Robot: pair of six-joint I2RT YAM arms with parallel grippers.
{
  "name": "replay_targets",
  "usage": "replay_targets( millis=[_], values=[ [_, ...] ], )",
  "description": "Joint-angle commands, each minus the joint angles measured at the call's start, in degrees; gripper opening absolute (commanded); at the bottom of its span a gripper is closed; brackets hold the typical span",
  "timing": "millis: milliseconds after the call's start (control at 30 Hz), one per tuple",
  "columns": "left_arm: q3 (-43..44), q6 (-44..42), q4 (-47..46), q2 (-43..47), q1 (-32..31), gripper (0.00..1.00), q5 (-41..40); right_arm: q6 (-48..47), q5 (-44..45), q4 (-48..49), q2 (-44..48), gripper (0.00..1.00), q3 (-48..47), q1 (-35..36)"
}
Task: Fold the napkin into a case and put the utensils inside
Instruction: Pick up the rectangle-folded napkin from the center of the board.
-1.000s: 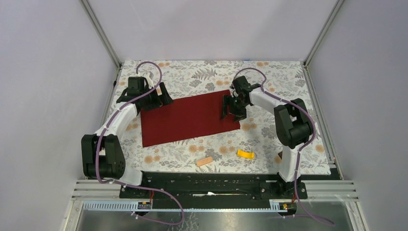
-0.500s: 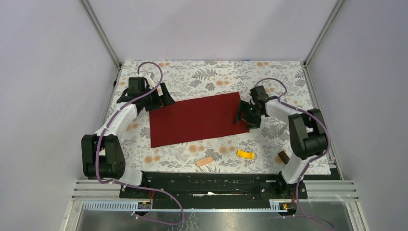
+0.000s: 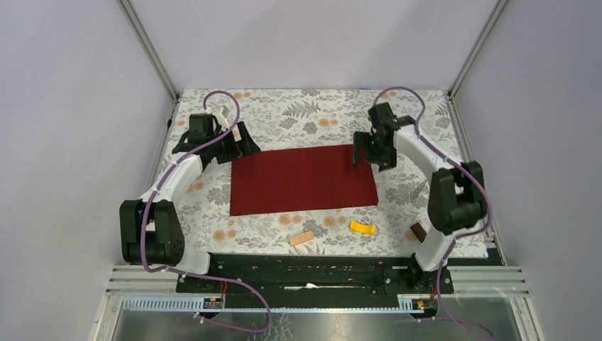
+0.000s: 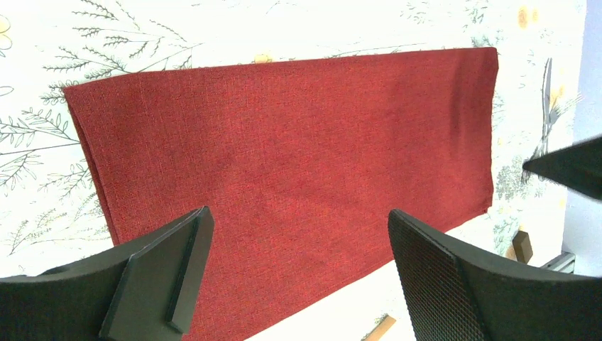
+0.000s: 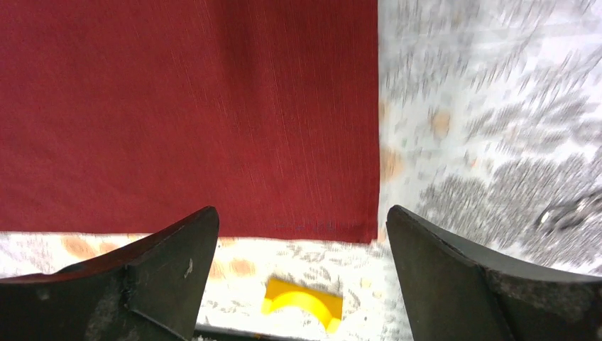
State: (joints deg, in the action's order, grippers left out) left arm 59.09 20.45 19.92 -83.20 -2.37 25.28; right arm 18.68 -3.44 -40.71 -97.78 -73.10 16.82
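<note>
The dark red napkin (image 3: 304,180) lies flat as a rectangle on the floral tablecloth, squared to the table. My left gripper (image 3: 241,148) hangs open over its far left corner, and the left wrist view shows red cloth (image 4: 284,142) below the empty jaws (image 4: 298,213). My right gripper (image 3: 369,151) is open over the far right corner, holding nothing (image 5: 302,209). Under it I see the napkin's right part (image 5: 192,114) and near edge. A slim silver, fork-like utensil (image 4: 545,106) lies just beyond the napkin's right edge. I cannot make out the knife.
A yellow arch block (image 3: 363,228) (image 5: 302,302) lies near the napkin's near right corner. A tan block (image 3: 302,238) (image 4: 376,328) sits in front of the napkin, and a brown block (image 3: 417,231) (image 4: 522,245) by the right arm's base. Frame posts and walls enclose the table.
The napkin slid right and turned until it lies square. My right gripper travelled right and toward the far side with it, then let go and opened wider. The left gripper shifted slightly right.
</note>
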Motion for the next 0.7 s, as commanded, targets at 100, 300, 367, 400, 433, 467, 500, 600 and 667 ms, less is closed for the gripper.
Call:
replay_targets(
  millis=[100,300,367,400,433,467,500,600,667],
  values=[
    [-0.5,0.7,-3.5,3.1,-0.3,0.99,2.8,-5.0,3.6,-12.7,-13.6,0.87,-16.9,0.2],
    [-0.6,0.6,-3.6,4.1,-0.4,0.99,3.0,-5.3,3.6,-14.0,-19.9,0.72,-23.1,0.2],
    [-0.6,0.5,-3.6,4.3,-0.4,0.99,3.1,-5.8,3.5,-14.3,-21.6,0.73,-23.3,0.1],
    [-0.6,0.5,-3.6,4.3,-0.4,0.99,3.2,-6.0,3.6,-14.1,-22.0,0.73,-22.9,0.1],
    [-0.6,0.5,-3.6,4.3,-0.4,0.99,3.4,-6.0,3.6,-13.6,-22.3,0.74,-22.4,0.1],
    [-0.6,0.6,-3.7,4.2,-0.4,0.99,3.6,-6.1,3.5,-13.3,-22.5,0.76,-22.0,0.1],
    [-0.5,0.6,-3.7,4.1,-0.4,0.99,3.8,-6.3,3.6,-12.9,-22.9,0.78,-21.6,0.1],
    [-0.4,0.7,-3.7,3.9,-0.4,0.99,4.3,-6.5,3.6,-12.0,-24.1,0.79,-20.4,-0.1],
    [-0.5,0.7,-3.6,4.1,-0.4,0.99,4.3,-6.5,3.5,-10.9,-24.5,0.78,-19.1,0.0]
  ],
)
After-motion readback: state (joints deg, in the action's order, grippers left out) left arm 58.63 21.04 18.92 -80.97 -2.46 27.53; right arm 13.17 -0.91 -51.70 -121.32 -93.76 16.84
